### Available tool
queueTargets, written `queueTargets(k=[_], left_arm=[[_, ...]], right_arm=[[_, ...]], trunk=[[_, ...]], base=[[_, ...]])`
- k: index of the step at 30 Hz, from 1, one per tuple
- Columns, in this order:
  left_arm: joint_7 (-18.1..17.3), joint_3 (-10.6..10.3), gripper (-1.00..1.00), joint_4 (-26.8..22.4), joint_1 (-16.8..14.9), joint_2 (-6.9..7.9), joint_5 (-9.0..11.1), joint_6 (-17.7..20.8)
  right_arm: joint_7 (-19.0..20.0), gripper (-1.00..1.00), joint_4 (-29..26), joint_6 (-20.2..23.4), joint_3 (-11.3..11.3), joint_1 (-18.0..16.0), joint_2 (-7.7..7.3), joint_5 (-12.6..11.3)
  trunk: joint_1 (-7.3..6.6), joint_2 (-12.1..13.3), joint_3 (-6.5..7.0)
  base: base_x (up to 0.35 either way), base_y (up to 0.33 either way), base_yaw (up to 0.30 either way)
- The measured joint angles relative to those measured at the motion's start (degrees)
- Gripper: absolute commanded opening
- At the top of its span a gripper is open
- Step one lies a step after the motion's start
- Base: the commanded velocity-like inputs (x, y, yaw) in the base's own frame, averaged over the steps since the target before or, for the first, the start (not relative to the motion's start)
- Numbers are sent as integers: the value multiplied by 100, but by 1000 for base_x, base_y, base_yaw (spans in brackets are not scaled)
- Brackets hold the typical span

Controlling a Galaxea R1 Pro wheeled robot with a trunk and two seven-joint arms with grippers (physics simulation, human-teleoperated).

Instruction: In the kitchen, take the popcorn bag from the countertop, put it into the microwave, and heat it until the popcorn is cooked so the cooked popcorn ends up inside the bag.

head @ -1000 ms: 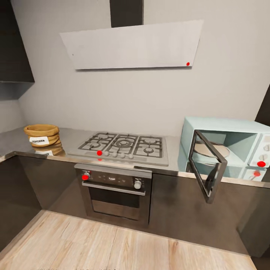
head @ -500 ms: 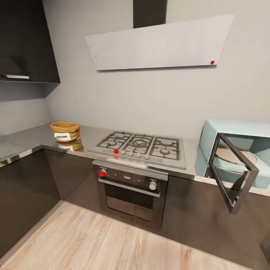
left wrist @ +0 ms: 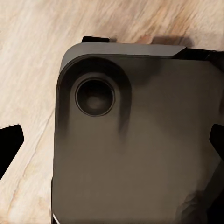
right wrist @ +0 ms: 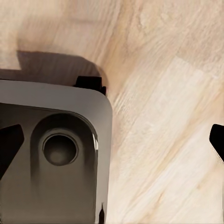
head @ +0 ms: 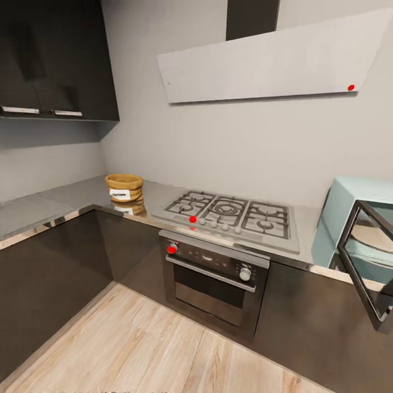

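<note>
Brown paper popcorn bag point(head: 124, 188), squat with rolled rim, sits on the grey metallic surface point(head: 65, 197) left of the gas hob point(head: 232, 212). Mint microwave point(head: 357, 218) right of the hob, door open. Can't tell either hand's state.

Gas hob point(head: 232, 217) w/ oven point(head: 215, 281) below, hood point(head: 273, 63) above

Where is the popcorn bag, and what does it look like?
Find the gas hob in the grey countertop. Left of it, near the corner, stands the popcorn bag: squat, brown, with a rolled rim and white label, the only paper thing there.
</note>
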Motion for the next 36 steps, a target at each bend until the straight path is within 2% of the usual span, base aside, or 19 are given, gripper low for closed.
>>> queueTargets(k=[7, 12, 36], left_arm=[[0, 0, 100, -1, 0, 0, 3, -1], [0, 0, 100, 0, 0, 0, 3, -1], [1, 0, 100, -8, 0, 9, 6, -8]], right_arm=[[0, 100, 1, 0, 0, 1, 3, 9], [-3, 100, 2, -2, 0, 1, 101, 9], [-4, 100, 2, -2, 0, 1, 117, 9]], trunk=[[0, 0, 0], [0, 0, 0], [0, 0, 0]], base=[[0, 0, 274], [0, 0, 274], [0, 0, 274]])
